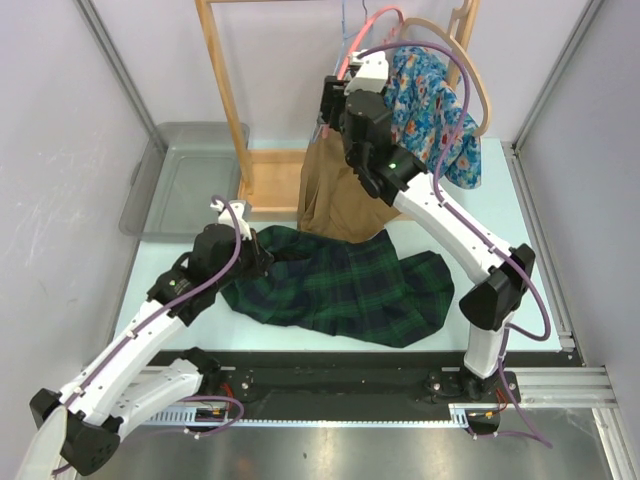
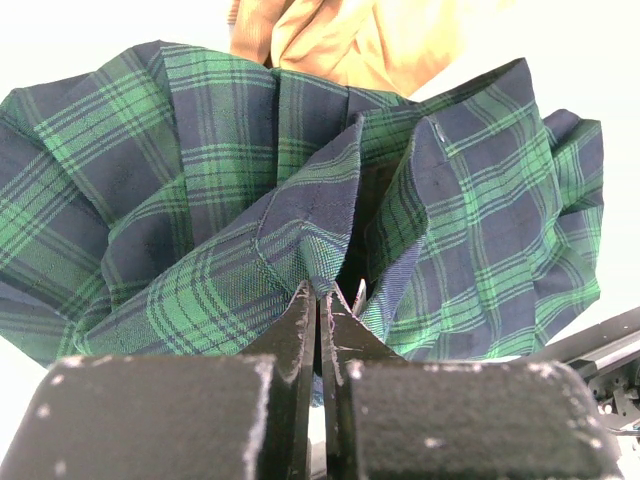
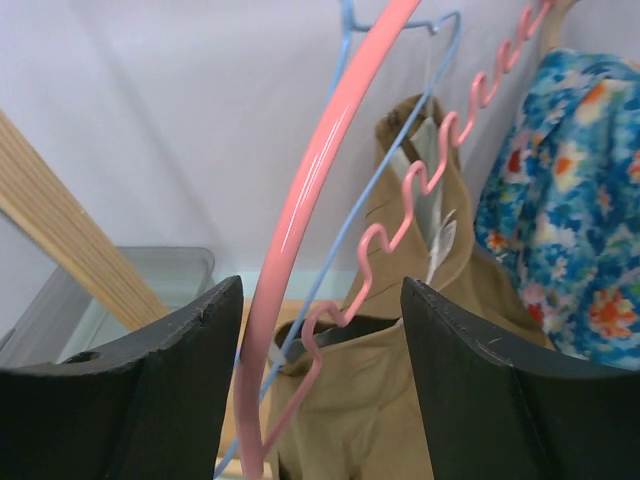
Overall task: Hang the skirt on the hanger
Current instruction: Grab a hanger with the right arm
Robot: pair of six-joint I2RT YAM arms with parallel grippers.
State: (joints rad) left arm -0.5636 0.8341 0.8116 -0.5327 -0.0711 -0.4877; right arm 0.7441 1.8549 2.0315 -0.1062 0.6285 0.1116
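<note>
L gripper (image 2: 320, 300) is pinched tight on a fold of the plaid skirt (image 1: 345, 285), which lies bunched on the table (image 1: 500, 200) — prob. ready to lift it. R gripper (image 3: 320, 290) straddles the pink hanger (image 3: 300, 215) up at the rack (image 1: 225, 90), jaws wide — prob. set to steady it.

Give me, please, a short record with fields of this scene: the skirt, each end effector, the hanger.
skirt: green-and-navy plaid fabric skirt, crumpled on the table, on no hanger
left end effector: shut on a fold of the skirt
right end effector: open, one jaw on each side of the pink curved hanger
rack: wooden frame rack holding a tan cloth garment and a blue floral fabric garment
</note>
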